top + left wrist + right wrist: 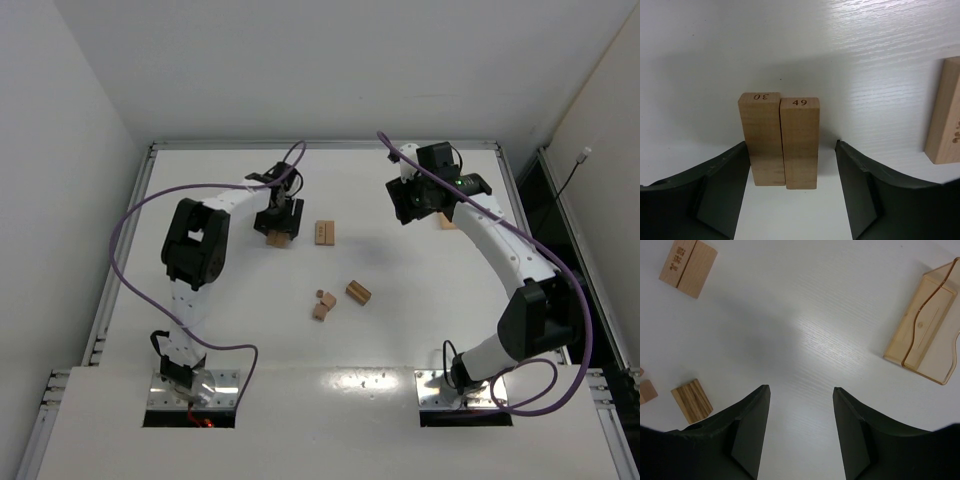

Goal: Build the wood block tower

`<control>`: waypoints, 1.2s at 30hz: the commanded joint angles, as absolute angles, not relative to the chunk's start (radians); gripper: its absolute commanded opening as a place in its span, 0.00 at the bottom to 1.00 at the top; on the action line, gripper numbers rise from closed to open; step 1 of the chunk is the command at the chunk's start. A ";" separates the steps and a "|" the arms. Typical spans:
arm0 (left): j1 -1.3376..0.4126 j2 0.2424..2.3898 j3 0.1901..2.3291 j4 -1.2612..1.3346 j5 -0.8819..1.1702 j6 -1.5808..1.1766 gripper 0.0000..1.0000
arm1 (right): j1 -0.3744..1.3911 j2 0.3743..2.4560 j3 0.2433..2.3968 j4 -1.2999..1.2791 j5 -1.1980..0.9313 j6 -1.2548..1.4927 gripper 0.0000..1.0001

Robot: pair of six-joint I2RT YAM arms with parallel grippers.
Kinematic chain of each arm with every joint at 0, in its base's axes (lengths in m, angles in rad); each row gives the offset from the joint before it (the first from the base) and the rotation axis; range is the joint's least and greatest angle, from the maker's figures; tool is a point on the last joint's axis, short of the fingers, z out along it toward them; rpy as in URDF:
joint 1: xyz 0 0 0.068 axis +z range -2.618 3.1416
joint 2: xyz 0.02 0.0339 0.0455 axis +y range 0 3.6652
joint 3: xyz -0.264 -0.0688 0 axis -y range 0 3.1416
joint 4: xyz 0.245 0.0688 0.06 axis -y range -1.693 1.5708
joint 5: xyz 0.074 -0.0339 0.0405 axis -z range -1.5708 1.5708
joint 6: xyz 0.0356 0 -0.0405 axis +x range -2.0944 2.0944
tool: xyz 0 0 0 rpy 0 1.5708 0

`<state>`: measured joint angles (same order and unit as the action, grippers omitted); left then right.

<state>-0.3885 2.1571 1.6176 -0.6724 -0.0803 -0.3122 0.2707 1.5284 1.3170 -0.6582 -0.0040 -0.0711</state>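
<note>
From above, your left claw (277, 232) is lowered at the desk's (400, 350) far side, with loose blocks (323, 305) at mid-desk. Left wrist: two planks (800, 145) lie touching side by side between released fingers, with a gap beside plank 49. Right wrist: your right claw (799, 390) is released too, with only desk between its fingers.

Left claw (791, 150) low, jaws apart; right claw (800, 388) higher, jaws apart.
</note>
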 commanded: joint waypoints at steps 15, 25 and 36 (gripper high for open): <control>-0.491 2.039 1.468 -0.650 -0.130 -0.524 0.00 | 0.267 1.525 1.362 -0.635 -0.002 -0.071 0.51; -0.522 1.899 1.407 -0.650 -0.098 -0.678 0.00 | 0.276 1.525 1.362 -0.635 -0.002 -0.071 0.51; -0.549 1.959 1.563 -0.683 -0.032 -0.690 0.00 | 0.276 1.536 1.371 -0.635 -0.002 -0.071 0.51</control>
